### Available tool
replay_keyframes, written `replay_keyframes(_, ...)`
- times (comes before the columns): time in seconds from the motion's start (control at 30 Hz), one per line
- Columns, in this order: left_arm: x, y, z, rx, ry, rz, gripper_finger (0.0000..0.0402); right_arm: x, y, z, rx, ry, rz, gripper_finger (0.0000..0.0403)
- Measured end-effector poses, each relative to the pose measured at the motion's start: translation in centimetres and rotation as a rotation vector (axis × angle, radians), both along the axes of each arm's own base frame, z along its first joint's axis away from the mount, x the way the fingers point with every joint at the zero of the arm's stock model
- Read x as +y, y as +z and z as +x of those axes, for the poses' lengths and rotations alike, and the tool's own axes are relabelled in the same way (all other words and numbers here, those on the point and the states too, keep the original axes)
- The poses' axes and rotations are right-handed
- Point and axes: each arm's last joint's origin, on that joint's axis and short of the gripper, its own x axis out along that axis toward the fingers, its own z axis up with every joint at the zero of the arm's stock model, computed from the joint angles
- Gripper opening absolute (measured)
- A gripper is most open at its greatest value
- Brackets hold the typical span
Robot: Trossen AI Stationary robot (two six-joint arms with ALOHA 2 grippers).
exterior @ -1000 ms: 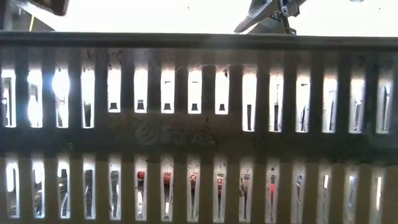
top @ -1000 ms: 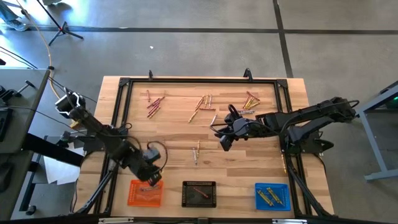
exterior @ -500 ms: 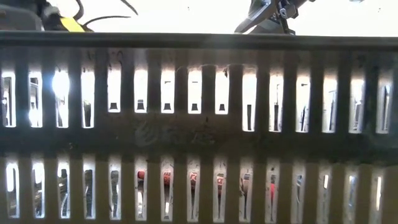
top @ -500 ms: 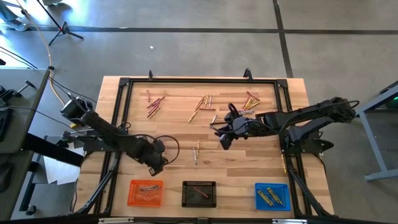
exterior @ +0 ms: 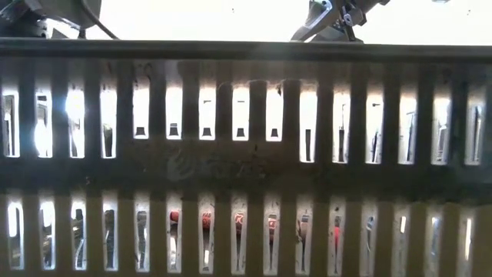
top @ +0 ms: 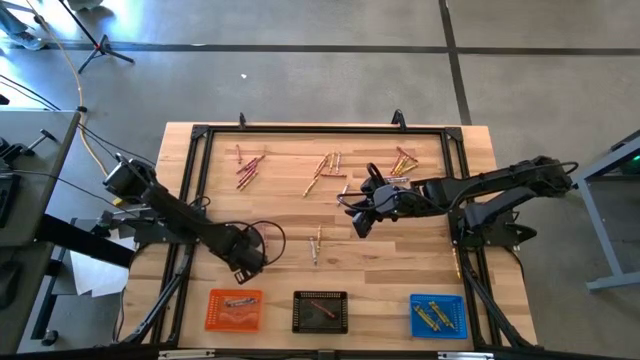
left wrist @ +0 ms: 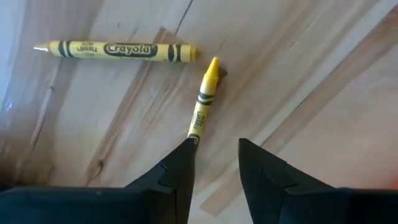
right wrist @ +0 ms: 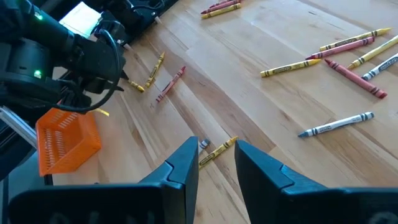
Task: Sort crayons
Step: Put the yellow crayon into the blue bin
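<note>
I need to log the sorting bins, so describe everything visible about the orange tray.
The orange tray is a small square basket that looks like plastic, its walls cut with rows of slots, as the right wrist view shows. It sits flat and upright on the wooden table at the near edge, leftmost in a row with the black tray and blue tray. A pale crayon lies inside. Neither claw touches it; the left claw hovers just beyond it.

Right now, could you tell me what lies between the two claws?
A few crayons lie between left claw and right claw, shown in the high view.
</note>
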Motion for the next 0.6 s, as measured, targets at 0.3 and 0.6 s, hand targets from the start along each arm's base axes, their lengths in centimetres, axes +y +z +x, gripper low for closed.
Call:
replay_keyframes(0.3, 0.7, -2.1, -1.5, 0.049, 0.005, -0.008, 0.012, -0.2, 0.0, 0.0, 0.0, -0.009, 0.002, 0.0089)
replay_keyframes(0.6, 0.9, -2.9, -1.9, 0.035, 0.004, -0.026, 0.0119, -1.4, 0.0, 0.1, -0.005, -0.065, 0.02, 0.0089)
